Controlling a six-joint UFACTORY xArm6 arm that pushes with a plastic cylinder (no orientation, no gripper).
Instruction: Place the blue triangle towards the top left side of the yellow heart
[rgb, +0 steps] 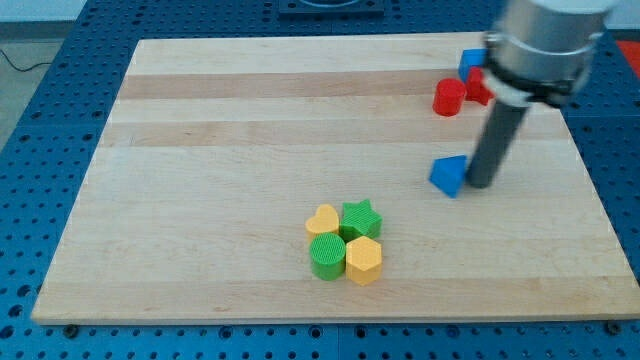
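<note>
You have no jaws to read here: the arm ends in a plain dark rod, and my tip (481, 183) sits just beside the blue triangle (449, 175), on that block's right-edge side, in the right half of the wooden tabletop (250, 120). The yellow heart (323, 220) lies well apart from it, nearer the bottom edge around the middle, packed in a cluster with the green star (361, 217), a green cylinder (326, 257) and a yellow hexagon (364, 260). Up by the top right corner you will see a red cylinder (449, 97), a second red block (478, 88) of unclear shape and a blue block (472, 63) partly hidden behind the arm.
</note>
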